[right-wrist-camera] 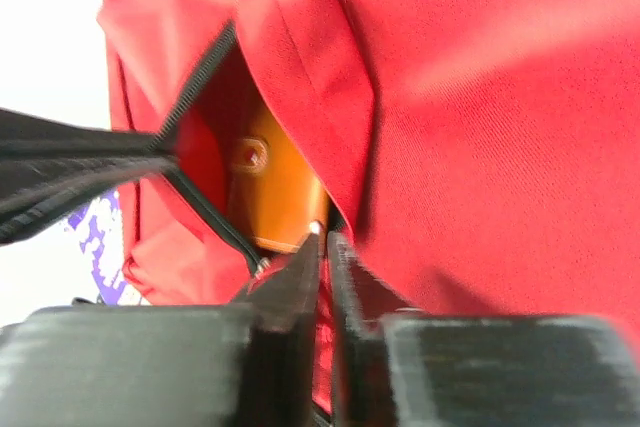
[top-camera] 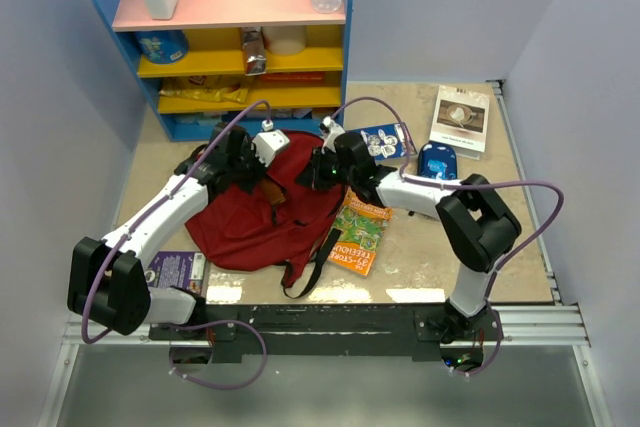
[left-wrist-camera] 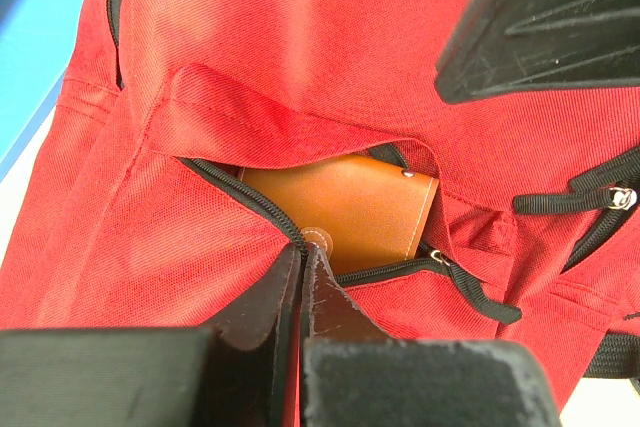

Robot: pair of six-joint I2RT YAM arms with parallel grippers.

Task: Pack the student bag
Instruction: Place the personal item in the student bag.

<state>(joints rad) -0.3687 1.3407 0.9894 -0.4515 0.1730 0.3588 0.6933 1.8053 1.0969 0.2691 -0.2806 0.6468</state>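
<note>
Currently the large dark red fabric backpack (top-camera: 250, 217) is laid on the beige table (top-camera: 525, 257) between the arms. The left gripper (left-wrist-camera: 303, 247) is clamped on its front pocket (left-wrist-camera: 150, 247) lip; the right gripper (right-wrist-camera: 322, 237) is moving near it with jaws nearly together, grip not discernible. If fabric is tugged unevenly, the tan leather wallet (left-wrist-camera: 350, 207) inside could be spilled.

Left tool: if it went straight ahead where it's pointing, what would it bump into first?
The brown leather case in the student bag's open pocket, just beyond the left tool. It looks very close, though depth is unclear.
</note>
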